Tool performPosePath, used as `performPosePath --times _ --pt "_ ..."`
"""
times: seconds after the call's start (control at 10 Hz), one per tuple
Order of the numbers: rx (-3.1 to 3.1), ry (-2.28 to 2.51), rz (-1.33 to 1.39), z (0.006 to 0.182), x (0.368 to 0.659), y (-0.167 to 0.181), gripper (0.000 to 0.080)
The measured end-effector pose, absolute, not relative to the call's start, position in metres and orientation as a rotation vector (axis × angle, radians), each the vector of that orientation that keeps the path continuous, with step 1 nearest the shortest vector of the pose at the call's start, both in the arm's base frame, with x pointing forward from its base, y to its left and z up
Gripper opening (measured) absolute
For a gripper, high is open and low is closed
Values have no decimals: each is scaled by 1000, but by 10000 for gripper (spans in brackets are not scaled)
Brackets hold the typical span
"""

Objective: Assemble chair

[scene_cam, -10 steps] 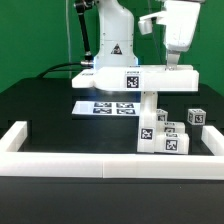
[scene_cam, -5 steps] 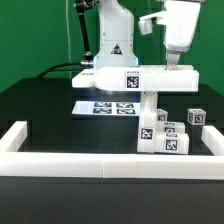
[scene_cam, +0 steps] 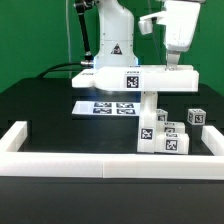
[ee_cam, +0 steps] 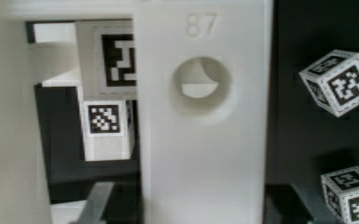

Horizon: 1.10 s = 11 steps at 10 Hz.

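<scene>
Marker board [scene_cam: 86,104] partly hidden (behind chair [scene_cam: 148,106]).

The arm [scene_cam: 112,38] stands behind the pincer [scene_cam: 180,65], with its wrist [scene_cam: 178,25] directly above. The pincer points straight down, jaws about half open and pinched on the end of a white chair slab [scene_cam: 135,78] beneath it.

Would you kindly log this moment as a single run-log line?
gripper: shut on slab | slab: level, over upright post | loose parts: beside post
</scene>
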<state>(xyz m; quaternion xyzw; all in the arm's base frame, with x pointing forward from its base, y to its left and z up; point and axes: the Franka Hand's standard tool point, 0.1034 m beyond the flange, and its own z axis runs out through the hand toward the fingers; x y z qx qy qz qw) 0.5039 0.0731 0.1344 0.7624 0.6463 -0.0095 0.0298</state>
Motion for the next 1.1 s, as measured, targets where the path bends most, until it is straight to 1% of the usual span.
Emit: performPosePath --times 0.7,1.1 --pt "2351 1986 -30 134 500 76 288" --pt "2354 1981 -22 134 498 71 288"
